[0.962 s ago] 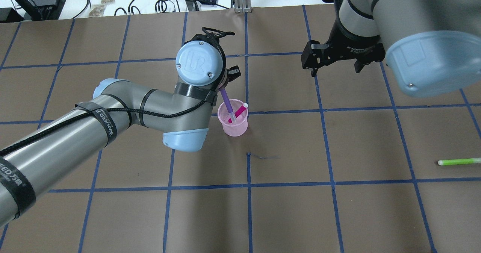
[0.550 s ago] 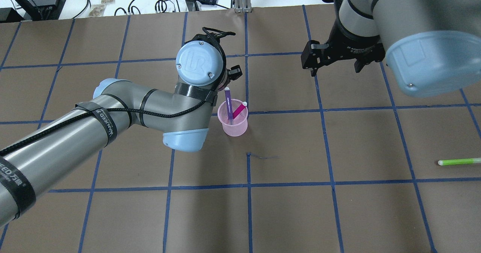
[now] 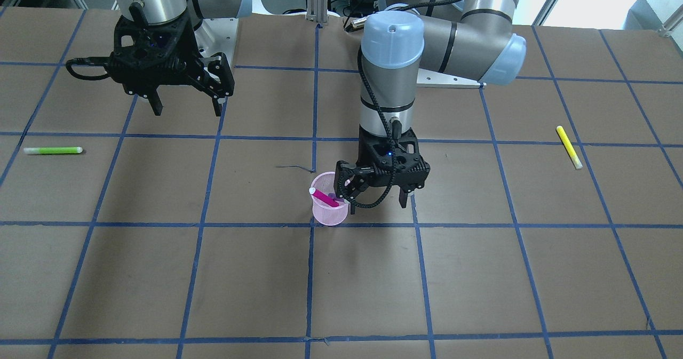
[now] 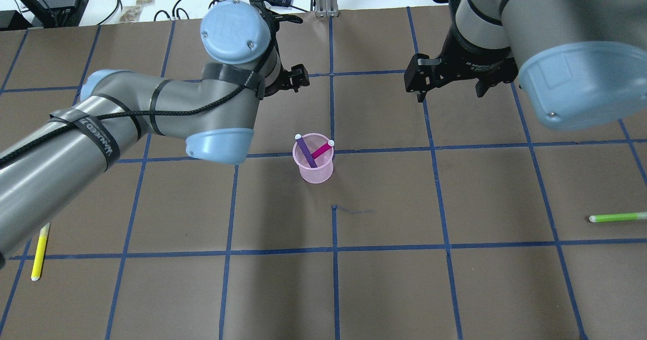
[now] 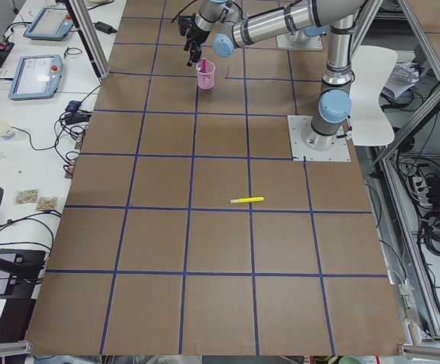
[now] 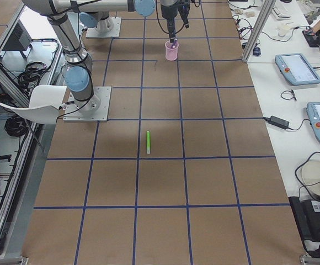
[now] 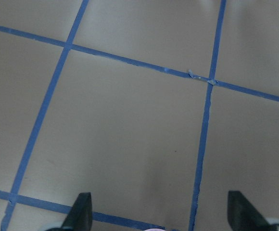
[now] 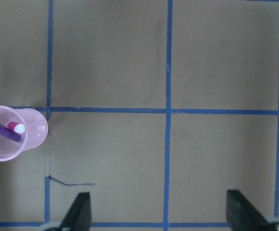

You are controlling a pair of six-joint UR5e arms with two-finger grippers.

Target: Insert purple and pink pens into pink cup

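Note:
The pink mesh cup (image 4: 314, 170) stands upright near the table's middle. The purple pen (image 4: 306, 151) and the pink pen (image 4: 321, 150) both lean inside it, white ends up. The cup also shows in the front view (image 3: 330, 215) and the right wrist view (image 8: 31, 130). My left gripper (image 3: 376, 200) is open and empty, raised beside the cup on my left; its wrist view shows only bare table between the fingertips (image 7: 82, 211). My right gripper (image 4: 451, 93) is open and empty, hovering far to the cup's right.
A green pen (image 4: 616, 217) lies near the table's right edge. A yellow pen (image 4: 39, 251) lies near the left edge, partly under my left arm. Blue tape lines grid the brown table. Cables and clutter sit beyond the far edge.
My left gripper let go of the purple pen, which dropped into the cup. The left arm then lifted and moved slightly aside. The right arm has not moved.

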